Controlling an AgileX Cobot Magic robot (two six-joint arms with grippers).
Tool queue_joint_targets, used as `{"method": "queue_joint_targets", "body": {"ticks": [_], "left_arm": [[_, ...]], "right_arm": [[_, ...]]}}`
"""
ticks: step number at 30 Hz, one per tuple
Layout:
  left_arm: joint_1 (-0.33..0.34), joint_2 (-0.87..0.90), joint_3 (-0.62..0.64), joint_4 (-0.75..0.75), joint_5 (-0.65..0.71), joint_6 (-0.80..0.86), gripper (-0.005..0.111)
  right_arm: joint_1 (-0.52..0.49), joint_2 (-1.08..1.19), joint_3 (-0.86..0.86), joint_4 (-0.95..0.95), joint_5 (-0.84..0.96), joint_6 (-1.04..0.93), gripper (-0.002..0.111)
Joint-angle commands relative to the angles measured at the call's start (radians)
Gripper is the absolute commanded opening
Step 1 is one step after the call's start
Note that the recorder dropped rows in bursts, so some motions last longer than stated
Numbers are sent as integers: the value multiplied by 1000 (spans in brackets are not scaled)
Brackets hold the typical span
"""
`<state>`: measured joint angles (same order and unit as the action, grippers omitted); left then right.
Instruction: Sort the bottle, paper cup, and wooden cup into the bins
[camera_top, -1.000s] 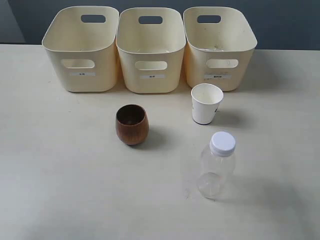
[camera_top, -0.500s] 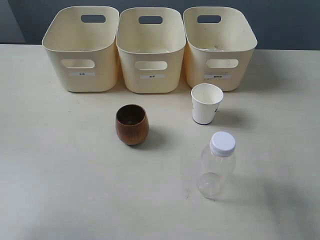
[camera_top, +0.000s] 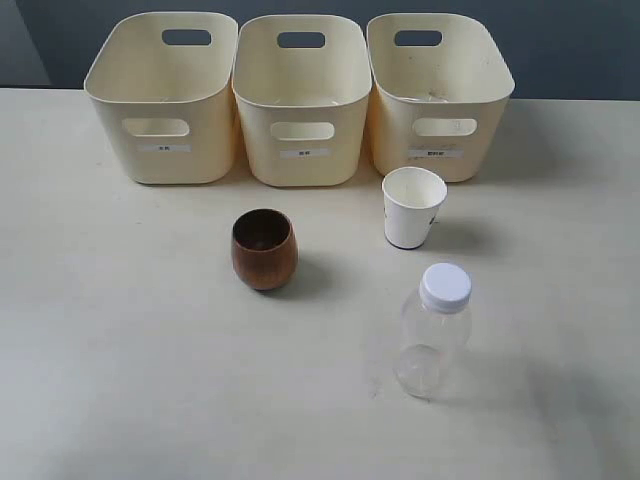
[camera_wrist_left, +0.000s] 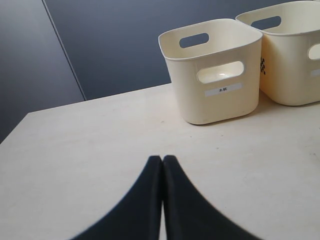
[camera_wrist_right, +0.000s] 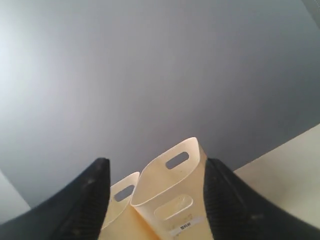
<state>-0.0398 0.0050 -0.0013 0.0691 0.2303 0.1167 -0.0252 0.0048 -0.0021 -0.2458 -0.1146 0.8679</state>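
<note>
On the cream table stand a clear bottle with a white cap, a white paper cup and a dark brown wooden cup. Three cream bins line the back: left, middle, right. Neither arm shows in the exterior view. In the left wrist view my left gripper is shut, its black fingers pressed together over bare table, with the left bin ahead. In the right wrist view my right gripper is open and empty, framing a bin far beyond it.
The cream table runs up to a dark grey wall behind the bins. In the left wrist view a second bin stands beside the labelled one.
</note>
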Motion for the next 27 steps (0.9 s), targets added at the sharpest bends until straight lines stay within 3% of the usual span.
{"method": "queue_joint_targets", "body": {"ticks": [1, 4, 6, 9, 20, 27], "left_arm": [[-3, -5, 1, 0, -6, -2, 0], [-3, -5, 1, 0, -6, -2, 0], [-3, -5, 1, 0, -6, -2, 0], [-3, -5, 1, 0, -6, -2, 0], [-3, -5, 1, 0, -6, -2, 0], [-3, -5, 1, 0, -6, -2, 0]], "right_arm": [[138, -5, 2, -193, -92, 81, 54], [253, -5, 2, -680, -314, 332, 54], [260, -5, 2, -839, -365, 391, 52], [258, -5, 2, -846, -268, 472, 50], [258, 129, 2, -954, -437, 466, 51], [258, 260, 2, -824, -476, 332, 66]]}}
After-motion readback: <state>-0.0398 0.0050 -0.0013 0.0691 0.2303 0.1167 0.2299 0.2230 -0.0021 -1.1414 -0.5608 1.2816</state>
